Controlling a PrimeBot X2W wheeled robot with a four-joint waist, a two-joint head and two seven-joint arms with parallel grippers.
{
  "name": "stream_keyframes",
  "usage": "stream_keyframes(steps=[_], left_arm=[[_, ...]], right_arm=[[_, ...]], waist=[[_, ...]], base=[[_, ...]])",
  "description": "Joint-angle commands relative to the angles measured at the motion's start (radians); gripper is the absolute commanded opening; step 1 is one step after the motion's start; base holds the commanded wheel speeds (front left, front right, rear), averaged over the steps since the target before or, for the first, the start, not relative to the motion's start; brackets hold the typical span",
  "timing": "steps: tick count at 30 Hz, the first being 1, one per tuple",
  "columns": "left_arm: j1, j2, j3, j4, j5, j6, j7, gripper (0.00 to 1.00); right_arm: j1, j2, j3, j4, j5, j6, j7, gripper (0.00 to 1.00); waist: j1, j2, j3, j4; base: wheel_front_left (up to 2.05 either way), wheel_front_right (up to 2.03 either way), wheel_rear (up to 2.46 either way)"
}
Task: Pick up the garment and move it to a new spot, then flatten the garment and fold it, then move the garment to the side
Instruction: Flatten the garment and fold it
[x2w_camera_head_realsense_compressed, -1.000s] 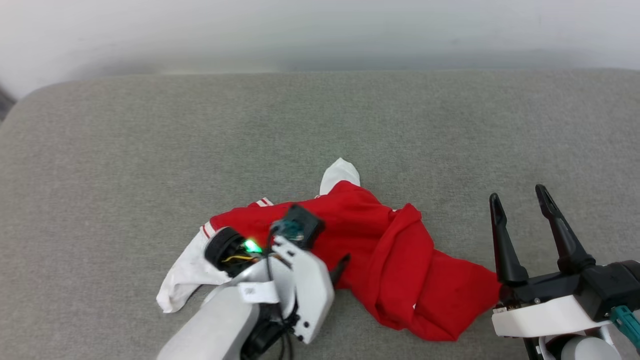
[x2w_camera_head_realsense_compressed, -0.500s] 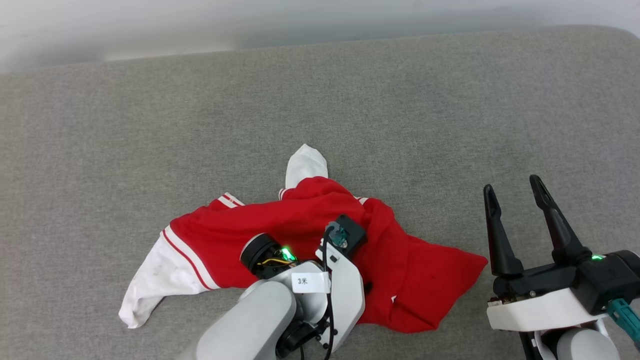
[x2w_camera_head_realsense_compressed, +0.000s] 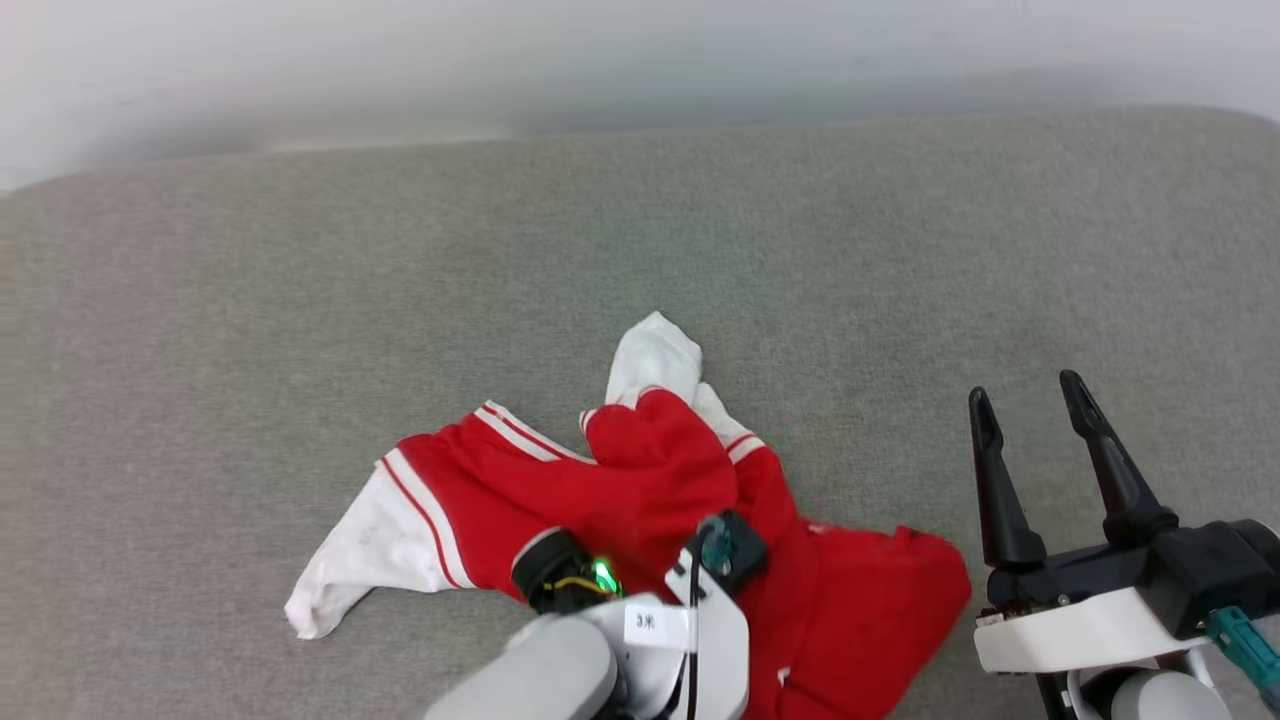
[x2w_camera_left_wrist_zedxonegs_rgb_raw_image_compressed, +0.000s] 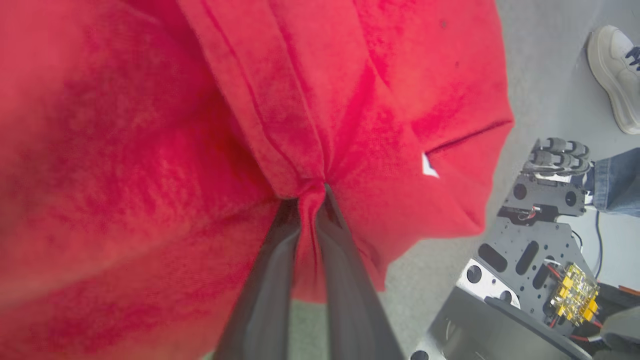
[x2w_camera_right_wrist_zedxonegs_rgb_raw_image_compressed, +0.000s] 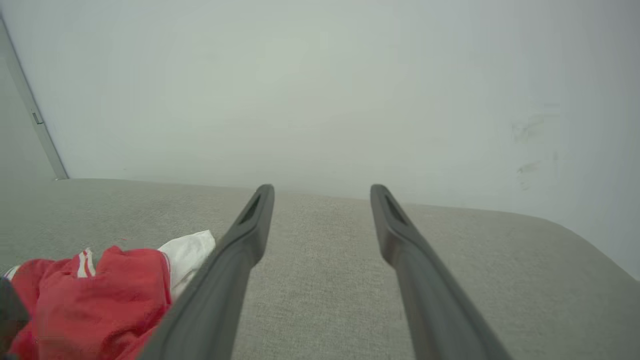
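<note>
The garment (x2w_camera_head_realsense_compressed: 640, 470) is a red T-shirt with white sleeves and striped trim, lying crumpled on the grey cushion at the front middle. One white sleeve (x2w_camera_head_realsense_compressed: 360, 540) trails left and another (x2w_camera_head_realsense_compressed: 655, 355) points away from me. In the left wrist view, my left gripper (x2w_camera_left_wrist_zedxonegs_rgb_raw_image_compressed: 312, 192) is shut on a pinched fold of the red cloth (x2w_camera_left_wrist_zedxonegs_rgb_raw_image_compressed: 225, 125). From the head view its fingers are hidden under the pale left wrist (x2w_camera_head_realsense_compressed: 650, 630). My right gripper (x2w_camera_head_realsense_compressed: 1025, 392) stands open to the right of the garment, apart from it, with nothing between its fingers (x2w_camera_right_wrist_zedxonegs_rgb_raw_image_compressed: 250, 235).
The grey cushioned surface (x2w_camera_head_realsense_compressed: 300, 300) runs wide to the left, right and far side, ending at a white wall (x2w_camera_head_realsense_compressed: 600, 50). The left wrist view shows my dark base (x2w_camera_left_wrist_zedxonegs_rgb_raw_image_compressed: 530, 260) on the floor, and beyond it a person's shoe (x2w_camera_left_wrist_zedxonegs_rgb_raw_image_compressed: 612, 75) and jeans leg (x2w_camera_left_wrist_zedxonegs_rgb_raw_image_compressed: 617, 180).
My left gripper has come down and shut on a fold of the red cloth. The head camera has shifted. The right gripper stays open.
</note>
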Motion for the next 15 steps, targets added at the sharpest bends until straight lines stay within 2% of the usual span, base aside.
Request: stream_keyframes(steps=[1,7,10,11,12,15], left_arm=[[0.039,0.018,-0.024,-0.003,-0.012,-0.003,0.020,0.00],[0.075,0.055,-0.104,-0.065,-0.043,-0.004,0.067,0.00],[0.089,0.058,-0.119,-0.071,-0.046,-0.004,0.042,0.00],[0.088,0.056,-0.115,-0.072,-0.039,-0.001,0.022,0.24],[0.085,0.055,-0.109,-0.071,-0.030,0.004,-0.002,1.00],[0.069,0.049,-0.086,-0.072,-0.014,0.017,-0.082,1.00]], right_arm=[[0.005,0.002,0.004,0.002,-0.002,0.000,-0.002,1.00],[0.020,0.002,0.015,0.010,0.007,0.000,-0.002,1.00],[0.025,0.002,0.017,0.012,0.010,0.000,-0.002,1.00],[0.025,0.002,0.017,0.012,0.010,0.000,-0.002,1.00],[0.024,0.002,0.015,0.012,0.011,0.000,-0.002,1.00],[0.030,0.002,0.010,0.011,0.010,0.000,-0.002,1.00]], waist=[[0.0000,0.0000,-0.032,0.025],[0.0000,0.0000,-0.069,0.045],[0.0000,0.0000,-0.074,0.048],[0.0000,0.0000,-0.074,0.049],[0.0000,0.0000,-0.075,0.051],[0.0000,0.0000,-0.077,0.057]], base=[[0.00,0.00,0.00],[0.00,0.00,0.00],[0.00,0.00,0.00],[0.00,0.00,0.00],[0.00,0.00,0.00],[0.00,0.00,0.00]])
